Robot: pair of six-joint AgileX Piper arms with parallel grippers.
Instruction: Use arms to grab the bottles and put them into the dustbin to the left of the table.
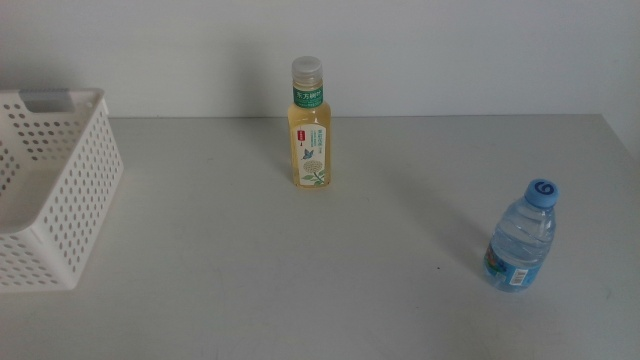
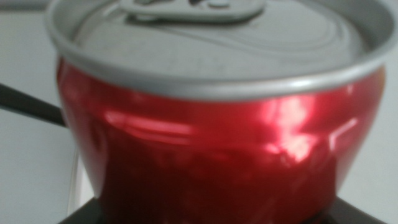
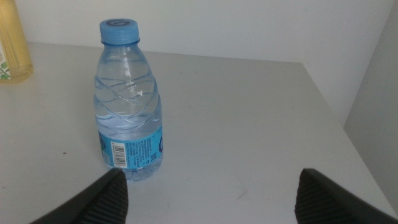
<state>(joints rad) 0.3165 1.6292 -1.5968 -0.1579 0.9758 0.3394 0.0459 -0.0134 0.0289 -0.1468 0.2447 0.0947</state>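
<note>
Red can in the left gripper; two bottles upright on the table.

The red soda can point(image 2: 217, 149) fills the left wrist view, pinched between the left gripper's jaws; the right gripper point(image 3: 208, 199) hangs spread, low near the water bottle point(image 1: 523, 238); the tea bottle point(image 1: 310, 125) stands mid-table point(image 1: 250, 260) at the back; the white perforated dustbin point(image 1: 60, 190) sits at the left.

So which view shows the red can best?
The left wrist view: the red can fills it, close between the left gripper's jaws, top rim visible. The middle and right wrist views don't show it at all.
</note>
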